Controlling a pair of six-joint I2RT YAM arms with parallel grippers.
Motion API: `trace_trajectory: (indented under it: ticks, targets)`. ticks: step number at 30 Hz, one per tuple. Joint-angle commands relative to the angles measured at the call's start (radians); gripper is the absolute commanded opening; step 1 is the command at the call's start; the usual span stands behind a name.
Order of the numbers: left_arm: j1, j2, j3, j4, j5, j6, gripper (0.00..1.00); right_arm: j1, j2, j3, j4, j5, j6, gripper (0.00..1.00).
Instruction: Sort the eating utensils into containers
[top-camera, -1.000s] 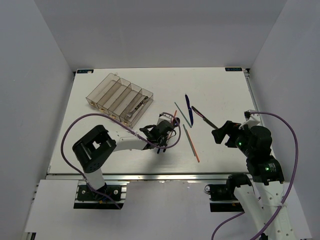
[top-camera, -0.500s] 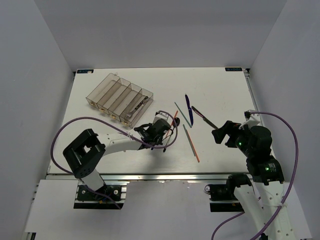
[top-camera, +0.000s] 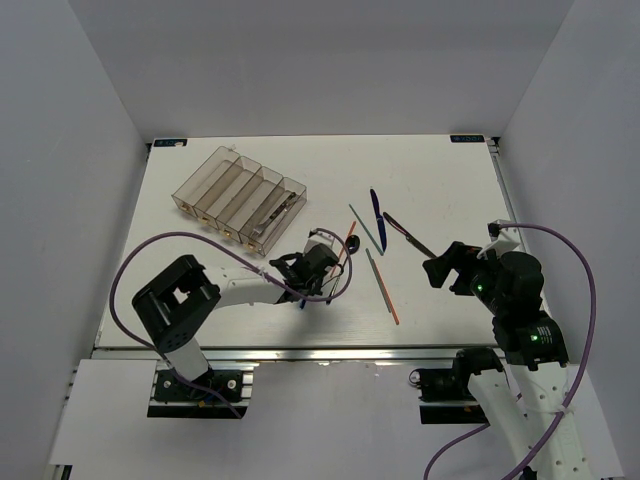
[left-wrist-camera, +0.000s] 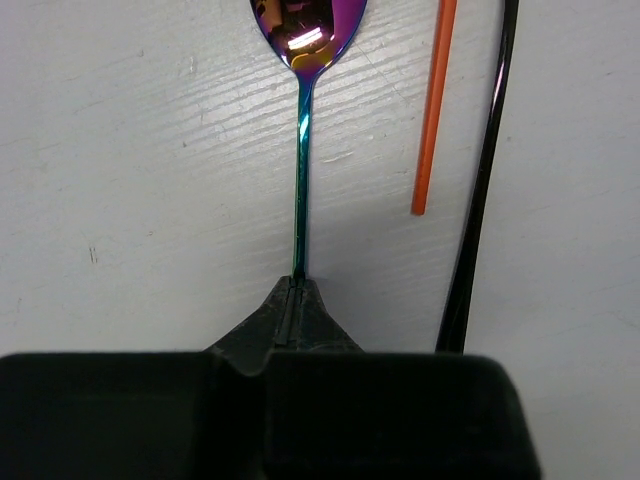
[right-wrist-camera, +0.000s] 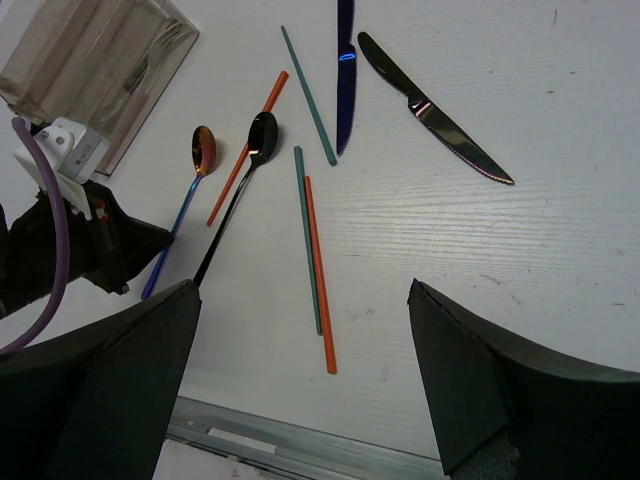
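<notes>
A: Status of left gripper (left-wrist-camera: 296, 288)?
B: Shut tight, clamped on the slim handle of iridescent spoon (left-wrist-camera: 301, 170). Pink-purple bowl, blue-green stem, with bowl end away from the fingers, toward far side.

A: Lifted off the table (top-camera: 430, 170)?
B: Can't tell from wrist view. Looks v. low, at or just above the surface.

A: Where approx?
B: Near-centre of table, just right of the near end of tray (top-camera: 215, 180). Beside it on the right: orange chopstick (right-wrist-camera: 247, 148), then dark spoon (right-wrist-camera: 262, 135), both roughly parallel to it and not touching it.

A: And right gripper (top-camera: 446, 263)?
B: Jaws wide apart, nothing between them. Hovering over right side of table, well apart from all utensils.

A: Other cutlery?
B: Centre-right, loose on table: green chopstick (right-wrist-camera: 309, 95) and blue knife (right-wrist-camera: 345, 80) toward far side, w/ dark knife (right-wrist-camera: 436, 108) right of those. Nearer: second green chopstick (right-wrist-camera: 308, 240) and second orange chopstick (right-wrist-camera: 319, 275), side by side.

A: Tray contents?
B: Seeing four long compartments side by side, set at far left. One utensil inside, prob. a fork, toward right end. Can't tell which compartment exactly.
</notes>
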Motion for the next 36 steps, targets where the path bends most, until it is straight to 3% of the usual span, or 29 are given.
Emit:
trace_trajectory:
  ticks: [1, 4, 7, 8, 14, 16, 26, 31, 34, 36]
  targets:
    - [0.006, 0.023, 0.013, -0.013, 0.017, 0.007, 0.0, 0.009, -0.004, 0.0, 0.037, 0.012, 0.001, 0.89]
    - [0.006, 0.023, 0.06, -0.048, 0.025, 0.021, 0.2, 0.009, -0.003, 0.0, 0.035, 0.014, 0.001, 0.89]
    - [0.009, 0.037, 0.12, -0.109, 0.034, 0.035, 0.3, 0.008, -0.004, 0.0, 0.034, 0.014, 0.001, 0.89]
    - [0.009, 0.037, 0.132, -0.12, 0.043, 0.038, 0.48, 0.009, -0.006, 0.0, 0.034, 0.014, 0.001, 0.89]
    - [0.026, 0.054, 0.192, -0.163, 0.037, 0.066, 0.68, 0.008, -0.004, -0.001, 0.037, 0.015, 0.002, 0.89]
    - [0.029, 0.062, 0.212, -0.177, 0.026, 0.072, 0.98, 0.009, -0.006, -0.003, 0.037, 0.017, 0.002, 0.89]
    - [0.103, 0.091, 0.275, -0.154, 0.109, 0.119, 0.94, 0.011, -0.007, -0.006, 0.04, 0.018, 0.004, 0.89]
    - [0.108, 0.16, 0.332, -0.191, 0.097, 0.13, 0.8, 0.009, -0.01, -0.007, 0.041, 0.02, 0.004, 0.89]
    - [0.108, 0.19, 0.343, -0.199, 0.092, 0.13, 0.61, 0.011, -0.012, -0.007, 0.041, 0.02, 0.006, 0.89]
    - [0.108, 0.198, 0.34, -0.2, 0.088, 0.129, 0.61, 0.011, -0.012, -0.006, 0.04, 0.021, 0.006, 0.89]
